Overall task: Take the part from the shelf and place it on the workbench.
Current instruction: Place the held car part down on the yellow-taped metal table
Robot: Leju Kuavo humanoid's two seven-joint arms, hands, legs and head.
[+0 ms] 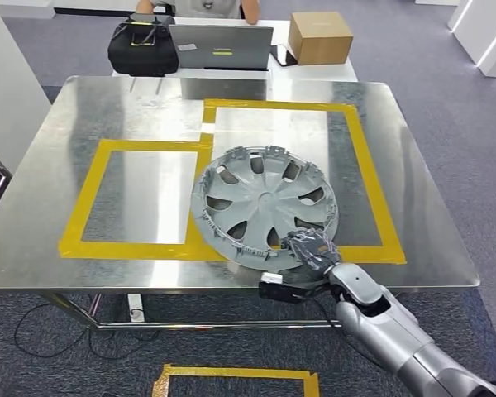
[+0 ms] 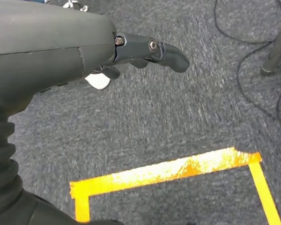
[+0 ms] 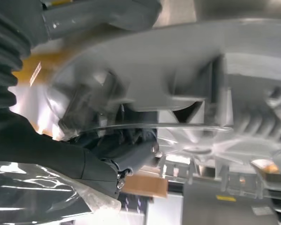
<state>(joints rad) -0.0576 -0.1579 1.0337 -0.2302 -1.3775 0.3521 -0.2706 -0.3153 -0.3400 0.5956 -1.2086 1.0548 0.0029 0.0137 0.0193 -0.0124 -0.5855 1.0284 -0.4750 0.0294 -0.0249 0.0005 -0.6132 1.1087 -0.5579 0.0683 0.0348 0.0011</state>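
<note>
The right hand [image 1: 309,250] grips the grey wheel cover's [image 1: 264,203] near rim on the table [image 1: 58,165], fingers hidden beneath; the left hand [image 2: 150,51] hangs empty, fingers loosely apart.

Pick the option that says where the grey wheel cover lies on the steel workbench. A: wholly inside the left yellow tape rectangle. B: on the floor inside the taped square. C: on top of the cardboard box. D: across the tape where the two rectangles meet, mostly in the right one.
D: the wheel cover lies over the tape between the rectangles on the workbench, mostly in the right one, with the right robot hand at its near rim.
</note>
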